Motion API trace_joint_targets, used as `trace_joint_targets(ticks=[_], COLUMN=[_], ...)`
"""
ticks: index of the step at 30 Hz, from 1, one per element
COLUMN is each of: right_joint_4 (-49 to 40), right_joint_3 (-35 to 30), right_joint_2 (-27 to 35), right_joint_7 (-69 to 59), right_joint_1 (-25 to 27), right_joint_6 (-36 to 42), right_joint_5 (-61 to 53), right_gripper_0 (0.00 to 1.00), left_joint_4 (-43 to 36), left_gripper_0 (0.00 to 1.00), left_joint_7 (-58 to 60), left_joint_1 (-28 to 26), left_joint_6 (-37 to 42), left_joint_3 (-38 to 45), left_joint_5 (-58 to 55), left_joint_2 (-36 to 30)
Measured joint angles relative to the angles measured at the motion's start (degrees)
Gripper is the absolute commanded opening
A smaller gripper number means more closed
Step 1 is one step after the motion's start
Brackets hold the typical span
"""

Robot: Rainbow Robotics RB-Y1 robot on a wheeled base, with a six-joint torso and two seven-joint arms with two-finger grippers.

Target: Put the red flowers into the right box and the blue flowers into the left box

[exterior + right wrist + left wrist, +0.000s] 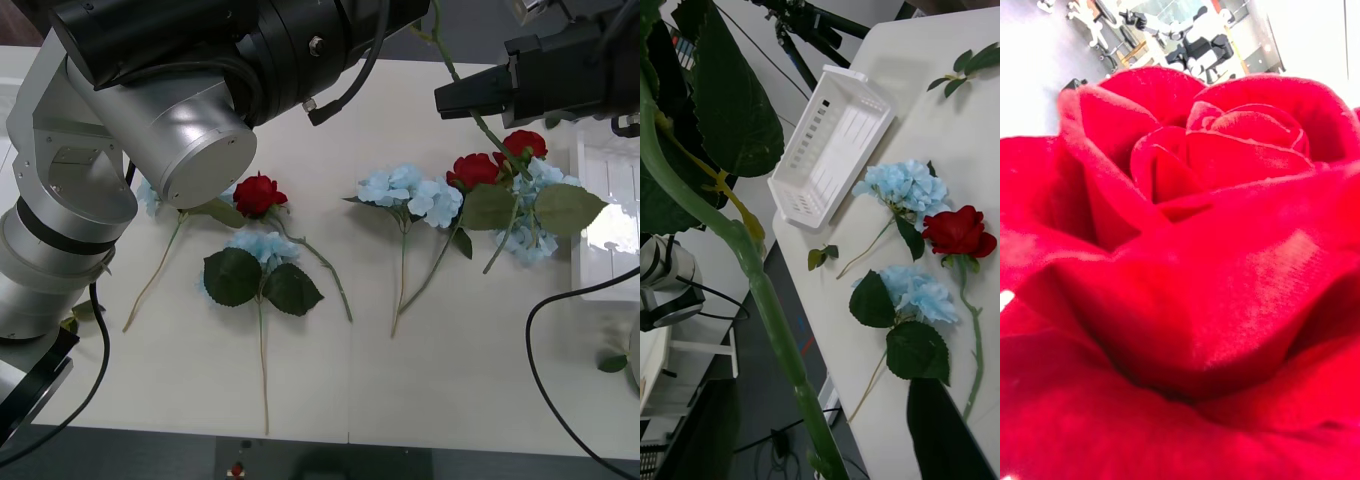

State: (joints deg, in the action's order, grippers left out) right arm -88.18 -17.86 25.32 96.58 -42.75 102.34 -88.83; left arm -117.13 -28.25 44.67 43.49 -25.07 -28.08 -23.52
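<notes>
We saw the right gripper [478,97] raised above the table [380,390], its black fingers wide open around a green stem [487,128] that ran down to large green leaves hanging over the cluster beside the right box [606,210]. In the right wrist view that stem [752,277] crossed close before the camera with large dark leaves [730,105]. We could not tell how far the left gripper was open; a red bloom [1187,247] sat pressed up against its camera. Near the right box lay two red roses [474,170] among blue flowers [415,193]. Further from it lay a third rose [259,193] and a blue cluster [262,246]. The right box held no flowers. A white tray [831,146] at the table edge was likewise empty.
</notes>
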Motion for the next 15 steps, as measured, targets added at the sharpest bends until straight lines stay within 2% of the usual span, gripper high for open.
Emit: trace_joint_targets(ticks=[12, 13, 14, 15], right_joint_4=[0.0, 0.0, 0.0, 0.0], right_joint_3=[0.0, 0.0, 0.0, 0.0], right_joint_2=[-0.28, -0.28, -0.28, -0.28], right_joint_7=[-0.13, -0.13, -0.14, -0.15], right_joint_1=[-0.01, -0.01, -0.01, -0.01], right_joint_6=[-0.01, -0.01, -0.01, -0.01], right_joint_5=[-1.44, -1.46, -1.46, -1.46], right_gripper_0=[0.0, 0.0, 0.0, 0.0], left_joint_4=[0.08, 0.08, 0.08, 0.08], left_gripper_0=[0.0, 0.35, 0.87, 1.0], left_joint_7=[0.0, 0.0, 0.0, 0.0], left_joint_1=[0.0, 0.0, 0.0, 0.0], left_joint_6=[0.0, 0.0, 0.0, 0.0], left_joint_3=[0.0, 0.0, 0.0, 0.0], left_joint_5=[0.02, 0.05, 0.08, 0.09], left_joint_2=[0.0, 0.0, 0.0, 0.0])
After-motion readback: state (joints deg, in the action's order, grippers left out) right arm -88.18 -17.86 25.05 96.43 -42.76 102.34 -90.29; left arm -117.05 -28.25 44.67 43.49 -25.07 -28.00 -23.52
